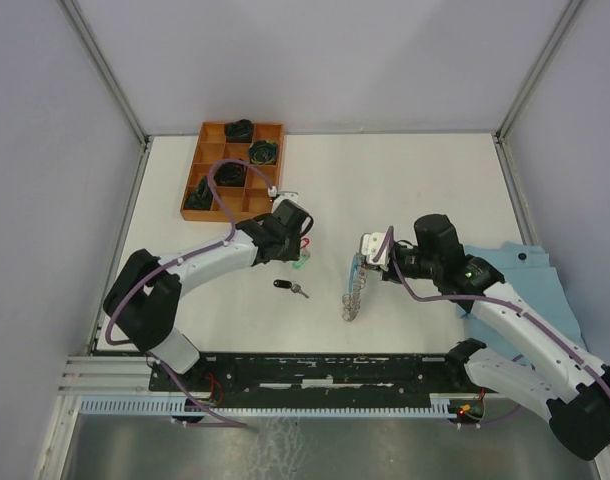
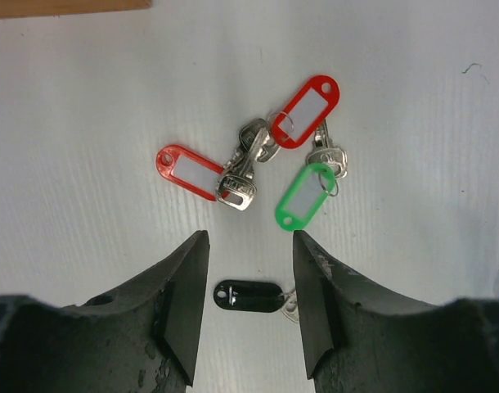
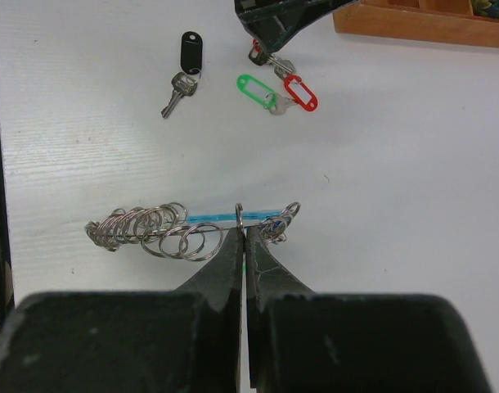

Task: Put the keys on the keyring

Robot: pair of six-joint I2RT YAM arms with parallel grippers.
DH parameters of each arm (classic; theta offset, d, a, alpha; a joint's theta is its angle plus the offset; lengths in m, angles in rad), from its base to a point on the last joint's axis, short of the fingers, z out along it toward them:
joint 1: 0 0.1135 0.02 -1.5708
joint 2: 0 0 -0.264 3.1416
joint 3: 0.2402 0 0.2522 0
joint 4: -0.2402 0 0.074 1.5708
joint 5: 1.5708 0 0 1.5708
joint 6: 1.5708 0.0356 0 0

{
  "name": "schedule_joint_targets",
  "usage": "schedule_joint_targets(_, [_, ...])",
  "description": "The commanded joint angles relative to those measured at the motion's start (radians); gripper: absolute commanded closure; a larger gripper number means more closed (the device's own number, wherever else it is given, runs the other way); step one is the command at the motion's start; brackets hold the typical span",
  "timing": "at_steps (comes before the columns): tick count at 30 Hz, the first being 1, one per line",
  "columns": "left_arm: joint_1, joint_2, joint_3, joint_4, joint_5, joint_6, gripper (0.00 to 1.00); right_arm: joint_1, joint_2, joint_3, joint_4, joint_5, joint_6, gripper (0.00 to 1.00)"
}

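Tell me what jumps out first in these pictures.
A cluster of keys with red and green tags lies at the centre, just ahead of the open left claw. To its right, the right claw pinches the keyring, a string of silver loops with a blue sleeve.

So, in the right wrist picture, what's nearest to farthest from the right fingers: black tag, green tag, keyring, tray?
1. keyring: pinched at the right fingers.
2. green tag: ahead, near the middle.
3. black tag: ahead, farther off to the left.
4. orange tray: far top right corner.
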Motion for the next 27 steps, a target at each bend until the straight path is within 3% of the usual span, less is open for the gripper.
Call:
schedule_joint_targets(1, [0.070,0.014,0.062,0.019,0.076,0.142,0.48,-0.004,-0.029,0.001,0.073,-0.005,-0.009,0.99])
schedule_joint_targets(6, [0.088,0.031,0.057,-0.018,0.150,0.065,0.55,-0.004,-0.040,-0.007,0.077,-0.007,-0.007,0.99])
schedule_joint_targets(12, [0.069,0.006,-0.022,-0.054,0.290,-0.216,0.63,-0.003,-0.047,-0.021,0.100,-0.014,0.003,0.99])
schedule_joint_targets(17, [-0.001,0.033,-0.030,-0.065,0.214,-0.330,0.60,-0.004,-0.054,-0.025,0.102,-0.020,0.009,0.99])
schedule_joint_targets(27, [-0.072,0.123,0.017,-0.152,0.122,-0.369,0.59,-0.003,-0.072,-0.044,0.119,-0.016,0.016,0.99])
